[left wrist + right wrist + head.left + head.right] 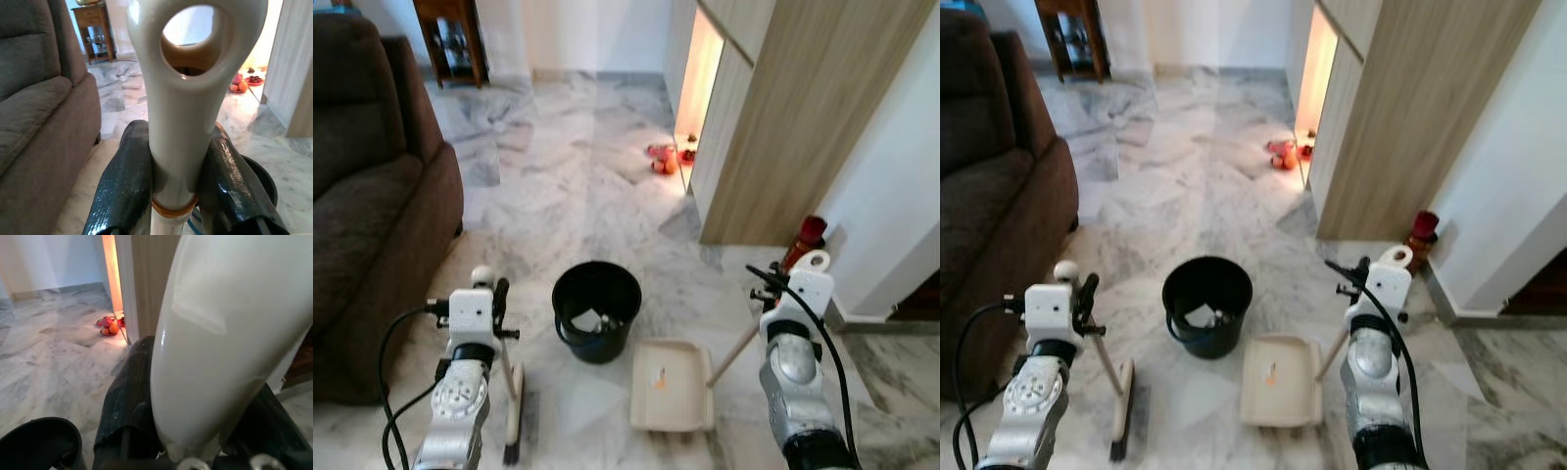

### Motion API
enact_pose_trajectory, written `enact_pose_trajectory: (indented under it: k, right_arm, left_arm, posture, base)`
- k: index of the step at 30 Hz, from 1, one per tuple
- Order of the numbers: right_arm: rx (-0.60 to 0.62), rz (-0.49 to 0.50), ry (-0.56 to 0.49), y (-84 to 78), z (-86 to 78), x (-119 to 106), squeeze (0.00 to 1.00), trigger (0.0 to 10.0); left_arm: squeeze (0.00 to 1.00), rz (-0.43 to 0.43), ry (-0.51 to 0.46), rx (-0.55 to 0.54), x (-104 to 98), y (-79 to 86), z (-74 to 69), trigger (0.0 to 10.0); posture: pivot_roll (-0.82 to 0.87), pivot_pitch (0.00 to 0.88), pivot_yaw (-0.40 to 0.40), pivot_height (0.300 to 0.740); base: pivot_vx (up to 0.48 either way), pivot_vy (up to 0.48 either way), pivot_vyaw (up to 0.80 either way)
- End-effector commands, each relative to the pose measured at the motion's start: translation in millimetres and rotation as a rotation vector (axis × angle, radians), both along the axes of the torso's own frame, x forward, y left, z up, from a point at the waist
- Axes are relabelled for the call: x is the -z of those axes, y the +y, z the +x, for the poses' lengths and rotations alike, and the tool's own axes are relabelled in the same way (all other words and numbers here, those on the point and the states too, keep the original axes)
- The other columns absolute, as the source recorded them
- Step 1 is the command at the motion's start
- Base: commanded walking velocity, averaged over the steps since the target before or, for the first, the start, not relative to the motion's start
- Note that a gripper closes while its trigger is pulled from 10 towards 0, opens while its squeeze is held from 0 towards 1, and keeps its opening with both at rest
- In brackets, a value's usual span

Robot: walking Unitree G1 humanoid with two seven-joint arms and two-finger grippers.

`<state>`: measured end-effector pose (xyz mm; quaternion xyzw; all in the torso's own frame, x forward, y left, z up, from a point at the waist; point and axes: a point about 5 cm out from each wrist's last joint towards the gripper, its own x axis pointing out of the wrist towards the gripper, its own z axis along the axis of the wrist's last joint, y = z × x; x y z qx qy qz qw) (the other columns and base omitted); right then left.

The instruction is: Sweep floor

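Here the left gripper is clamped on the cream handle of the broom, whose brush head rests on the marble floor just below and ahead of it. The right gripper is closed around the white handle of the dustpan, whose pan lies flat on the floor down to its left. Between the two grippers, slightly ahead, stands a black bin. A brown sofa sits beside the left gripper's outer side.

a brown sofa, a wooden side table, oranges beside a wood-panelled cabinet.
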<state>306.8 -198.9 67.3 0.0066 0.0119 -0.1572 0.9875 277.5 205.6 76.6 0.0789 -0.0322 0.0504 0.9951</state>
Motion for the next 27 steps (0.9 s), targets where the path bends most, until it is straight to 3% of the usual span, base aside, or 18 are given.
enact_pose_trajectory:
  k: [1,27]
  right_arm:
    - [0.004,-0.010,-0.056,-2.4,6.1,-12.5,0.00,10.0]
    - [-0.006,0.003,-0.039,-0.3,7.8,-9.4,0.00,10.0]
  left_arm:
    - [0.00,0.005,-0.052,0.008,-10.9,-2.2,5.1,10.0]
    - [0.00,0.022,-0.042,0.026,-11.1,-5.6,10.0,10.0]
  posture:
    - [0.01,0.000,-0.046,0.740]
    - [0.02,0.000,-0.042,0.740]
  base:
    - [0.000,0.000,0.00]
    - [0.000,0.000,0.00]
